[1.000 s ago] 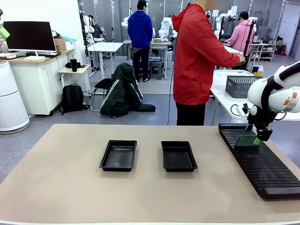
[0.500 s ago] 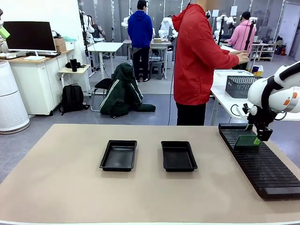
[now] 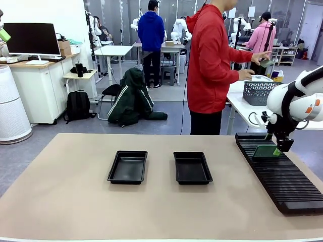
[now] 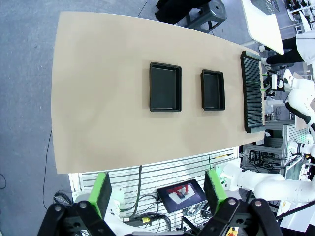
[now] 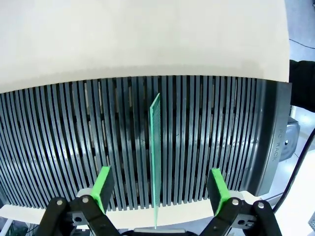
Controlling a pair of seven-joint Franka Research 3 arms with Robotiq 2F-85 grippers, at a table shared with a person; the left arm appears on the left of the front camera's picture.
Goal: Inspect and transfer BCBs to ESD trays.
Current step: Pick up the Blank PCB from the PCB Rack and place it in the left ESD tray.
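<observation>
Your right end effector (image 5: 158, 189) hangs spread over the rack (image 5: 64, 142) at the right of the desk (image 3: 75, 201). The BCB (image 5: 155, 142) stands on edge in a slot midway between its pads (image 5: 103, 184), touching neither, long axis along the slot. The left end effector (image 4: 157, 191), also spread, is far off; both ESD trays (image 3: 127, 167) lie bare mid-desk.

Beige table (image 3: 70, 201) bearing three black items.
Near the middle, side by side and apart: left tray (image 3: 127, 167), right tray (image 3: 192, 167); along the right edge, lengthwise: ribbed rack (image 3: 285, 181).
</observation>
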